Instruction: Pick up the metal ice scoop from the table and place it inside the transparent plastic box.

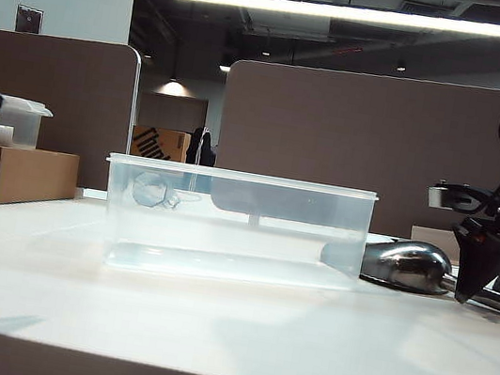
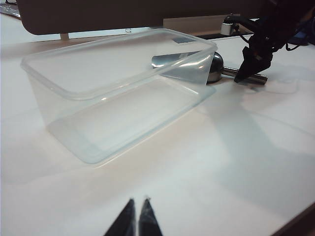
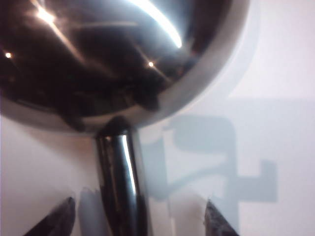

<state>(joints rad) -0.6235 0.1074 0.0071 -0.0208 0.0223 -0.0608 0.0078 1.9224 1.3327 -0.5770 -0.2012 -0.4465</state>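
A white table [image 1: 208,333] in a partitioned office bears one transparent plastic box [image 1: 234,228] mid-frame and one metal ice scoop [image 1: 409,265] right of it. The right gripper [image 3: 140,216] straddles its handle, spread wide; the left gripper [image 2: 139,221] is pinched together.

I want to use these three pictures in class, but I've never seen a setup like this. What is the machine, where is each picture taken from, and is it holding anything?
It is a robot with two arms, each ending in a two-finger end effector. One picture looks across the table; the other two come from cameras on the wrists. On the table stand an empty transparent plastic box and, beside it, a metal ice scoop. The right end effector is open, a finger either side of the scoop's handle, not yet gripping. The left end effector is shut, empty, away from the box. Nothing is held.
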